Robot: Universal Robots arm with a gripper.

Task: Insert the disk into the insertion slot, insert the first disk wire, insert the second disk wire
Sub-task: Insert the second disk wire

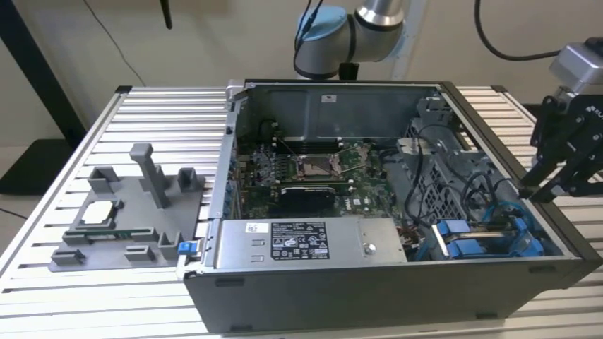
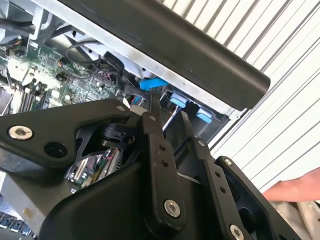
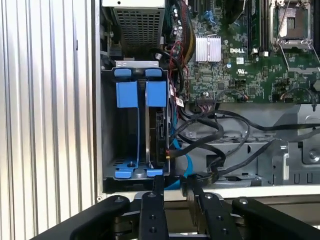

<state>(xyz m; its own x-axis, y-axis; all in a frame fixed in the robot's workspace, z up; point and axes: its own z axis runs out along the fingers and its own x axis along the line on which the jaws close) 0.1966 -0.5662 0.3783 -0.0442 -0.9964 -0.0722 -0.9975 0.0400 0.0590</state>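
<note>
Your claw (image 3: pixel 173 181) hangs outside the case (image 1: pixel 377 296), on the exterior view's right. Tips sit level with the case's right rim. Fingers (image 3: pixel 154 215) stand a narrow gap apart, nothing between them.

Just inside that rim, straight off the tips, is the insertion slot (image 3: pixel 109 130), in the near right corner of the case. It has two bays side by side, each capped with blue tabs. The disk (image 3: pixel 159 137) stands edge-on in the bay further from the outer wall, seated in the cage. The bay against the wall shows a blue frame (image 3: pixel 126 95) with a dark hollow inside.

Edges: the cage's outer wall runs tight along the case wall. A blue cable (image 3: pixel 187 167) curls by the disk's end nearest your claw. Black wires (image 3: pixel 210 135) crowd the cage's inner side, close against the disk. You cannot tell whether any of them is plugged in.

Room: bare slatted table (image 3: pixel 45 100) lies outside the case wall. The power-supply box (image 1: pixel 301 244) closes off the cage's left along the near wall. In the second wrist view, what looks like a person's hand (image 2: pixel 297 190) rests over the table slats beside your claw.
</note>
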